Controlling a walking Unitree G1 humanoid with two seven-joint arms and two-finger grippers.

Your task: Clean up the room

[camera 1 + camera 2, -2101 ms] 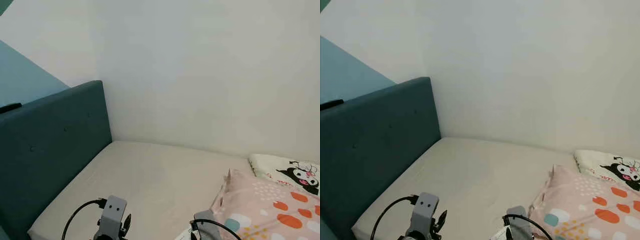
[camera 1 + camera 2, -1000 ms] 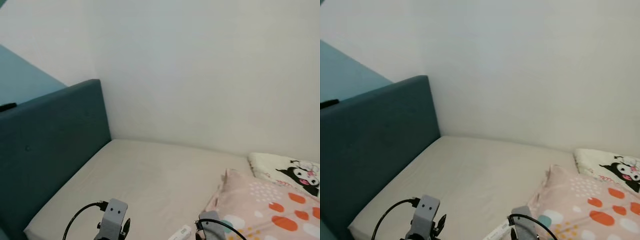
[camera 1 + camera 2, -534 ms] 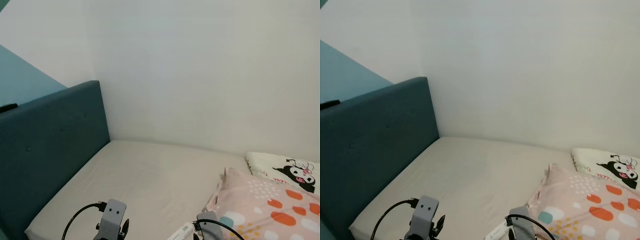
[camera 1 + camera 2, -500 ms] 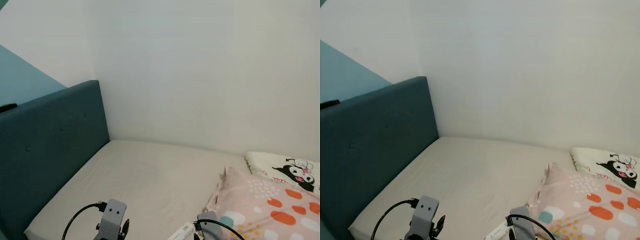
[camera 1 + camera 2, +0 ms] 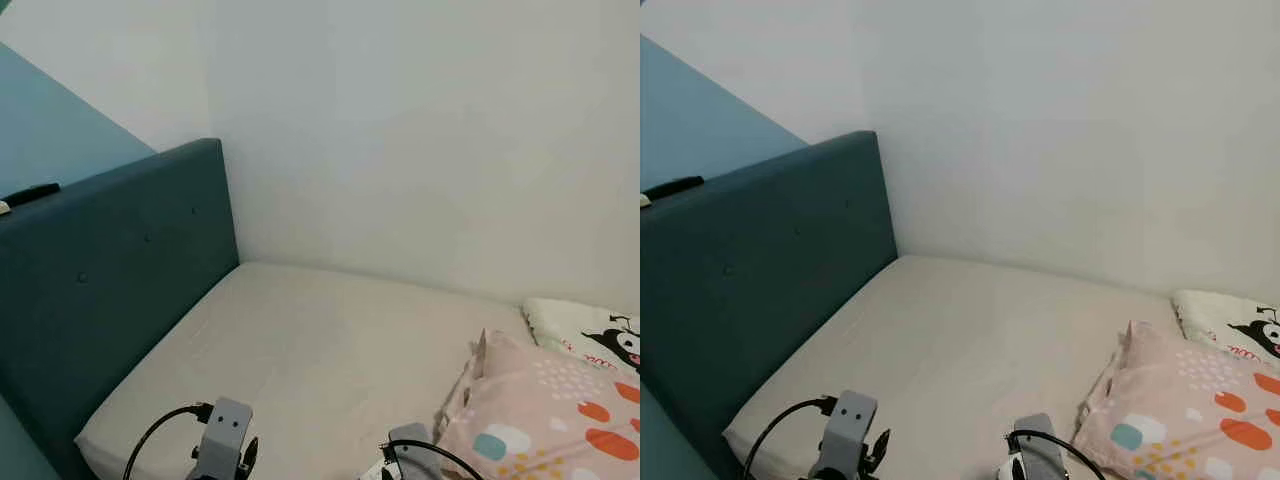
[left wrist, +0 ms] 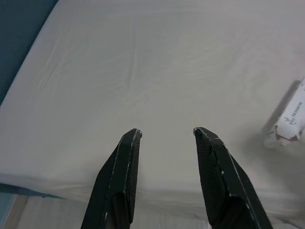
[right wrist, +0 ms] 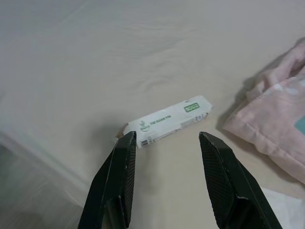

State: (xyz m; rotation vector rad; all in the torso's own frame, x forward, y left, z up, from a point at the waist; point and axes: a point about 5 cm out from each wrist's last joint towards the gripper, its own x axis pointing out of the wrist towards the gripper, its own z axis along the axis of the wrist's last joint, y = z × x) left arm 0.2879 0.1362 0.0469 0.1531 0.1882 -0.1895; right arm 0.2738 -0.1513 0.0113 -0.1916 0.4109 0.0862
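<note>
Cartoon pillow [image 5: 600, 335] cut off

Soft, even room light fills my head views, bright on the white wall [image 5: 420, 130] with no glare. My wrist views are dimmer and slightly grainy. The white packet [image 7: 167, 120] casts a soft shadow toward the lower left of the frame, and the pillow [image 7: 274, 114] darkens the sheet [image 6: 157, 71] beside it.
</note>
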